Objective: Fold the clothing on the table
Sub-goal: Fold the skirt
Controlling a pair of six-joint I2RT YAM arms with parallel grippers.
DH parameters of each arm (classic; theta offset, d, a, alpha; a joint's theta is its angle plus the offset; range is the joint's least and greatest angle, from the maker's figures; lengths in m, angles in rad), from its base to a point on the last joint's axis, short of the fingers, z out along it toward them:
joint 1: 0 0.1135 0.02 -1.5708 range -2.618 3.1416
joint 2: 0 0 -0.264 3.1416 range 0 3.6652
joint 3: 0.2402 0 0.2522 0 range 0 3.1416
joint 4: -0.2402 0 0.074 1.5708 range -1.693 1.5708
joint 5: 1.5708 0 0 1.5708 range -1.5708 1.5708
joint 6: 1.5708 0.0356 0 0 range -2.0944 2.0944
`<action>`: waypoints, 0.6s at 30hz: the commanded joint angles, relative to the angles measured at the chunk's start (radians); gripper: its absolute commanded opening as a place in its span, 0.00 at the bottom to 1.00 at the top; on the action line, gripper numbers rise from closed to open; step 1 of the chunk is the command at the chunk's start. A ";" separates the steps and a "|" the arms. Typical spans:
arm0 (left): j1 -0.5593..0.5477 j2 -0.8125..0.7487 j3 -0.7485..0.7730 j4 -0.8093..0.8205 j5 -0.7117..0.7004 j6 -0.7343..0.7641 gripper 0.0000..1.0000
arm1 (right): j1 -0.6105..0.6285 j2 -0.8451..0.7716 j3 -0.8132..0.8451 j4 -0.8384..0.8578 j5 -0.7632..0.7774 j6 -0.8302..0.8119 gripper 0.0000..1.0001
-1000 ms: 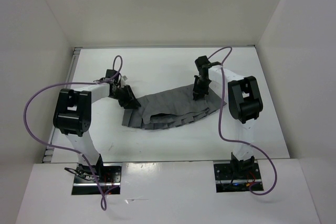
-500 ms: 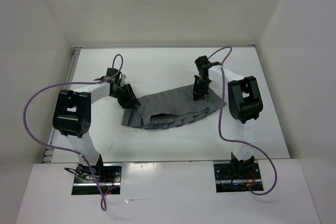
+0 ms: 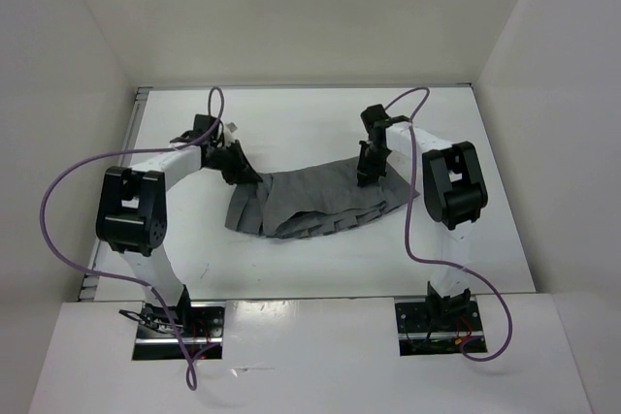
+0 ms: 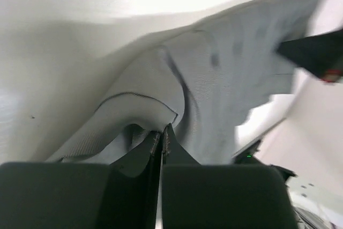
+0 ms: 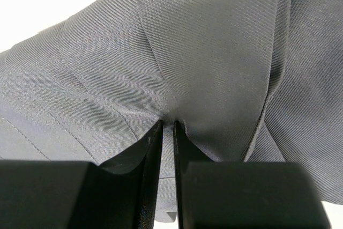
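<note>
**Both Claws Closed on the Grey Skirt, One Towards Each End**

The grey pleated skirt (image 3: 320,203) lay near the middle of the white table (image 3: 310,118), spread crosswise in a shallow arc. Its jagged pleated edge faced the arm bases, and its smoother edge faced the back wall (image 3: 291,16).

The left gripper (image 3: 243,174) sat at the skirt's far-left corner. In the left wrist view its two dark fingers (image 4: 139,156) were pressed together with no gap between them. A stitched edge of the cloth met their tips. From there the fabric hung away in a soft curve, raised off the table near the tips and sagging towards the far end. The claw was fully closed and appeared to have the skirt's edge nipped at its very tip.

The right gripper (image 3: 367,174) sat on the right part of the skirt, well in from its right end, pointing down into the cloth. In the right wrist view its fingers (image 5: 134,154) stood nearly together, with only a thin slit between them. Grey fabric was drawn into that slit, and creases fanned out from the pinch point across the weave. This claw was closed on a fold of the skirt.

The two grippers were well apart, with the body of the skirt stretched loosely between them and the rest of it lying on the table.
</note>
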 commanded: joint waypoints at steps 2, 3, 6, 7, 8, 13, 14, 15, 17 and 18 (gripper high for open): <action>0.060 -0.091 0.076 0.043 0.098 -0.033 0.00 | 0.008 0.008 -0.048 -0.036 0.042 -0.017 0.18; 0.070 -0.091 0.087 0.043 0.098 -0.033 0.00 | 0.008 0.008 -0.058 -0.026 0.042 -0.017 0.18; 0.094 -0.045 0.098 0.023 0.098 -0.033 0.00 | 0.008 0.017 -0.058 -0.026 0.042 -0.017 0.18; 0.106 -0.036 0.098 0.023 0.098 -0.033 0.00 | 0.008 0.017 -0.058 -0.026 0.042 -0.017 0.18; 0.107 -0.036 0.098 0.034 0.089 -0.033 0.00 | 0.008 0.017 -0.058 -0.026 0.042 -0.017 0.18; 0.162 0.056 0.119 0.083 0.098 -0.066 0.00 | 0.008 0.017 -0.058 -0.026 0.051 -0.026 0.18; 0.162 0.082 0.119 0.107 0.120 -0.082 0.00 | 0.008 0.017 -0.067 -0.026 0.051 -0.026 0.18; 0.175 0.094 0.109 0.129 0.137 -0.097 0.00 | 0.017 0.017 -0.067 -0.026 0.051 -0.026 0.18; 0.186 0.130 0.109 0.183 0.177 -0.135 0.00 | 0.017 0.017 -0.067 -0.017 0.051 -0.026 0.18; 0.186 0.140 0.118 0.233 0.189 -0.149 0.00 | 0.017 0.017 -0.076 -0.017 0.051 -0.026 0.18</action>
